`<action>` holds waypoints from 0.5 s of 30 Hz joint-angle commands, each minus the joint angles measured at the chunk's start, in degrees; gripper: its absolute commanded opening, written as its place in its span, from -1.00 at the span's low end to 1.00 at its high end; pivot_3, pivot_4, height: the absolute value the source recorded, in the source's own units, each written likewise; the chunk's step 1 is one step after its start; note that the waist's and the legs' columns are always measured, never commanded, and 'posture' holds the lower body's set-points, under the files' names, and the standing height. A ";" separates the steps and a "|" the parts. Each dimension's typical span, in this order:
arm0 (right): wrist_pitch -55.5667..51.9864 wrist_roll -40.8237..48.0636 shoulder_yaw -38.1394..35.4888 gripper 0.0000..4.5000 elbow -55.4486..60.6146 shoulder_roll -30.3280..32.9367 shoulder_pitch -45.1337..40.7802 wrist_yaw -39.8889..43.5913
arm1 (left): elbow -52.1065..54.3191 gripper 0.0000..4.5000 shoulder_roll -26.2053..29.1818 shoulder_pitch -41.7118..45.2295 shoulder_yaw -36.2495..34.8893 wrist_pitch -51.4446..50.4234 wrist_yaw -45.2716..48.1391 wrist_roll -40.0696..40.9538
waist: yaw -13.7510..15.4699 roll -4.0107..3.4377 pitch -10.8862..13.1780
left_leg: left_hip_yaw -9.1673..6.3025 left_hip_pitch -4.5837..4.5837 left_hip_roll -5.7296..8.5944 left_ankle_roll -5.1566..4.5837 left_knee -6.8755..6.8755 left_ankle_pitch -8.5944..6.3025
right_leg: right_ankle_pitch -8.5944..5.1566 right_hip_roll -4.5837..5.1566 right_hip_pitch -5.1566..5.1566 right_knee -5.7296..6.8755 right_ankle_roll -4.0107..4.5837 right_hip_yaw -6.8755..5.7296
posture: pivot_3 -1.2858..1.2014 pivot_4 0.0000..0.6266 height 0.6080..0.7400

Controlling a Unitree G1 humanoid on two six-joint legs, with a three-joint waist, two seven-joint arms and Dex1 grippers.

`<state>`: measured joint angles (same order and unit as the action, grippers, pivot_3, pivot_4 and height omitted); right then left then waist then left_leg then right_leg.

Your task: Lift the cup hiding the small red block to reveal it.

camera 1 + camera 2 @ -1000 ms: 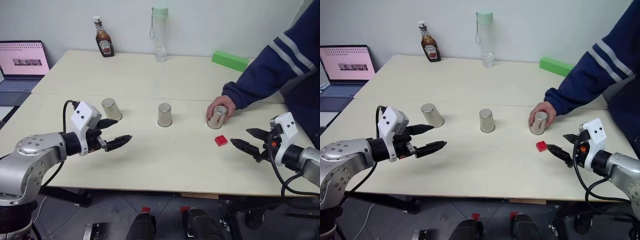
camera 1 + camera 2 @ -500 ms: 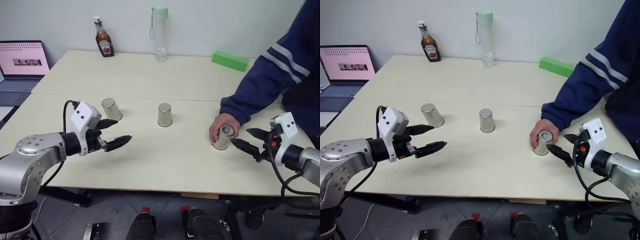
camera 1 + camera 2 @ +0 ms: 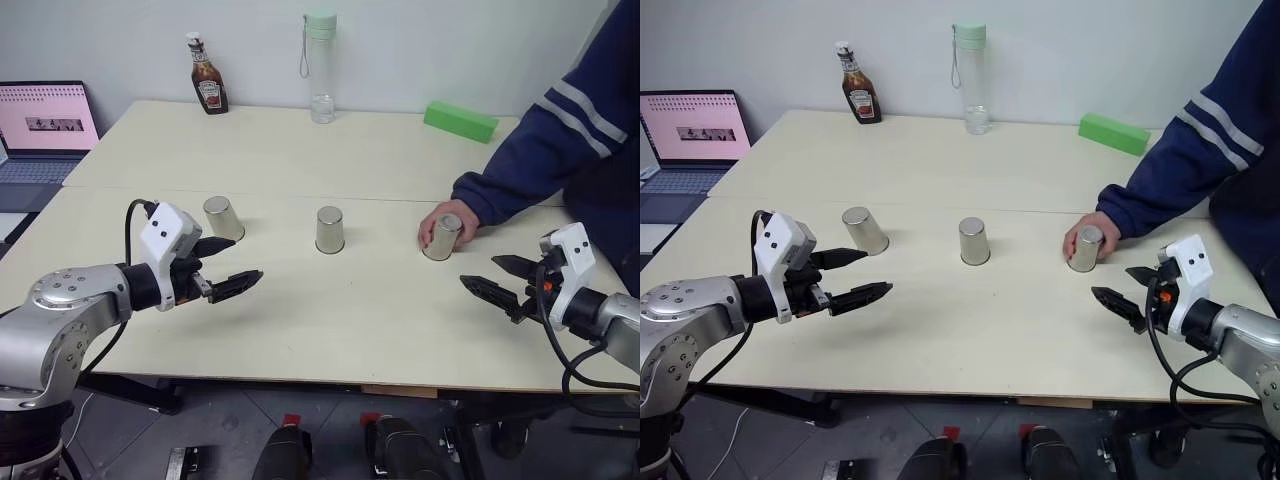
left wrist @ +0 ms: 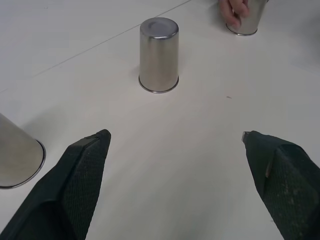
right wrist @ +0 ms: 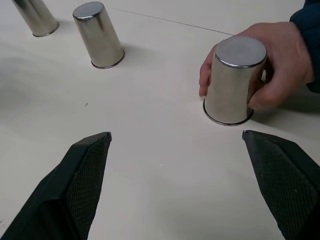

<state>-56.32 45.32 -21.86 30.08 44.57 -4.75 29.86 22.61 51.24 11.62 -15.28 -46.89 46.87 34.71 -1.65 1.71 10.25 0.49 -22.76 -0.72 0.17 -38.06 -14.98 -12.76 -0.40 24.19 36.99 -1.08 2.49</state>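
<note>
While a person's hand (image 3: 440, 216) grips the right cup (image 3: 441, 237), both spread pincers, left (image 3: 222, 266) and right (image 3: 494, 278), should wait, then approach it squarely.

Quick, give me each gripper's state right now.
Left gripper: open, holding nothing.
Right gripper: open, holding nothing.

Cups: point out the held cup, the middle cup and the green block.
held cup (image 5: 233, 85), right wrist view, side wall
middle cup (image 3: 329, 230), left eye view, side wall
green block (image 3: 460, 121), left eye view, top face
</note>
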 commanded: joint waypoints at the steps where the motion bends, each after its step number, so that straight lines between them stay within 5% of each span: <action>1: 0.43 0.69 -1.67 0.98 1.07 0.58 -0.47 -0.09 | 0.78 1.00 0.88 0.87 -0.26 1.18 0.07 -0.39 | 0.00 0.00 0.00 | 0.00 0.00 0.00 0.00 0.00 0.00 | 0.00 0.00 0.00 0.00 0.00 0.00 | 0.03 -0.52 1.00; 15: 0.41 0.70 -0.89 0.98 0.69 0.53 -1.71 -0.25 | 0.86 1.00 0.88 0.83 -0.38 1.31 -0.09 -0.53 | 0.00 0.00 0.00 | 0.00 0.00 0.00 0.00 0.00 0.00 | 0.01 0.00 0.00 0.00 -0.01 0.00 | 0.03 -0.52 1.00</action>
<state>-56.32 45.39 -21.77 30.03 44.57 -5.49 29.70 22.61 51.33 11.73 -15.25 -46.62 46.85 34.54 -1.65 1.71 10.25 0.49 -22.76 -0.72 0.17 -38.06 -14.98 -12.75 -0.40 24.19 36.99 -1.09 2.49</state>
